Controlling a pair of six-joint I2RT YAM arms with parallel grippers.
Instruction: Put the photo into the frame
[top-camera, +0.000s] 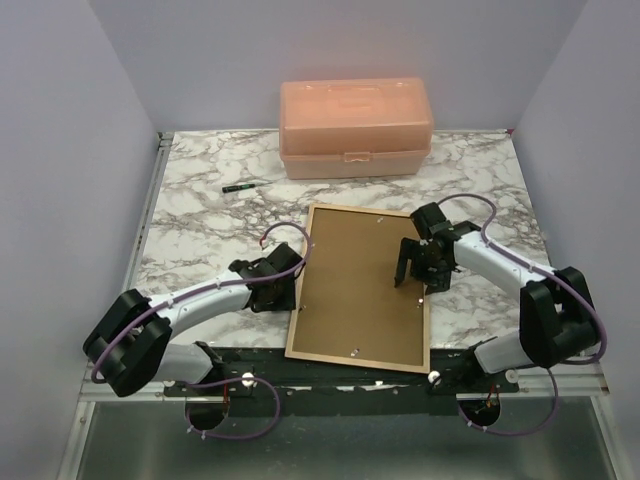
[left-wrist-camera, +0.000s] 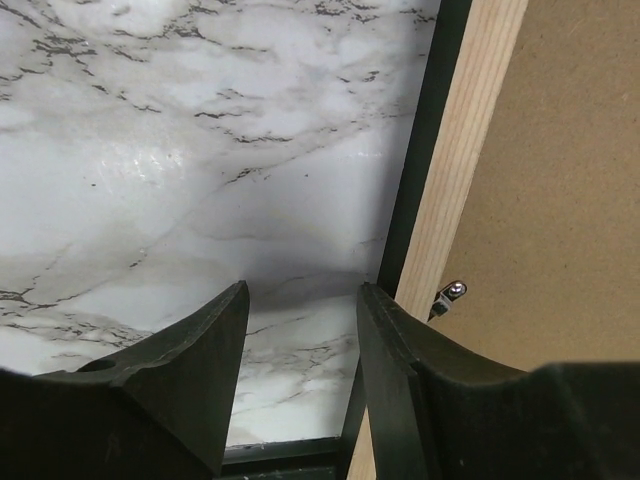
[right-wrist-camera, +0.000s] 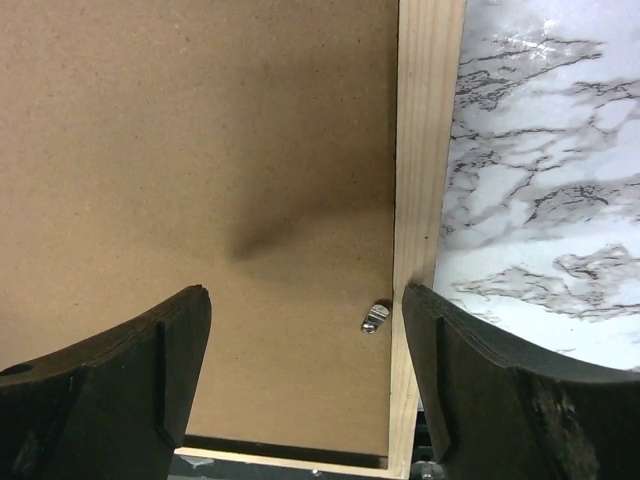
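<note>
I cannot see the photo: the frame (top-camera: 370, 210) lies face down on the marbled table (top-camera: 200, 200), near its front edge, and a matt brown fibreboard backing panel (top-camera: 350, 300) fills the space inside its pale wood rails. The left gripper (left-wrist-camera: 303, 290) is half spread and empty at the left rail's outer edge. The right gripper (right-wrist-camera: 305, 295) is spread wide and empty over the panel and a small metal tab (right-wrist-camera: 375, 318).

A peach, translucent plastic box (top-camera: 356, 128) with a closed lid and a latch on its front stands at the far edge of the marble-patterned tabletop (top-camera: 200, 220), close to the pale lilac back wall (top-camera: 330, 40). A small dark marker (top-camera: 239, 187) lies flat in front of the box, to the left of its left corner and apart from it. A brown fibreboard panel (top-camera: 350, 290) lies flat further in front of the box, well apart from it and slightly turned against its long side.
</note>
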